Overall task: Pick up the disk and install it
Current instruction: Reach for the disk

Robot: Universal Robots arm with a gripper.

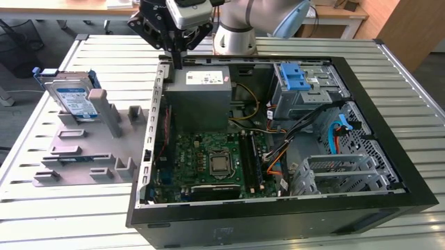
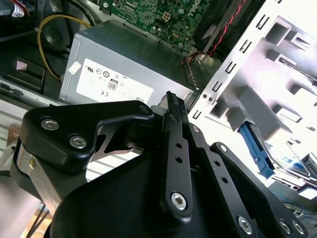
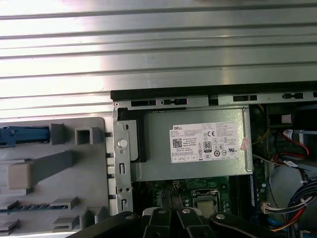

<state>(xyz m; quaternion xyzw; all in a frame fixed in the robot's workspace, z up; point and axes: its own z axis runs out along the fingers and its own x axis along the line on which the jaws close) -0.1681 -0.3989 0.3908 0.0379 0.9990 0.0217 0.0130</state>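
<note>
In the exterior view, take the grey power supply [image 1: 200, 91] as your landmark. It sits in a far corner of the open black computer case [image 1: 278, 219] and has a white printed sticker [image 1: 206, 78] on top. Your gripper [image 1: 176, 61] hangs just above the case wall at the supply's corner on the exterior view's left, fingers together and nothing between them. The disk [image 1: 73, 99] is well apart from the supply, outside the case toward the exterior view's left. It stands upright in a grey fixture tray [image 1: 83, 156] on the slatted metal table [image 1: 41, 208], blue-and-white label facing you, blue carrier around it.

In the second wrist view, the black fingertips of the gripper [image 2: 171, 99] meet in one narrow ridge just beside the power supply [image 2: 129, 54], close to its sticker [image 2: 106, 82], which is crowded with small marks and print. Beyond the case wall you see the fixture tray [image 2: 277, 64] and the disk [image 2: 255, 146] by its blue carrier.

In the first wrist view, the power supply [image 3: 193, 148] lies straight below, sticker [image 3: 208, 141] plainly showing. The gripper [image 3: 172, 218] is near the supply's board-side edge, fingers closed. The disk [image 3: 22, 135] shows edge-on as a blue strip at the far side of the fixture tray [image 3: 64, 163] from the supply.
</note>
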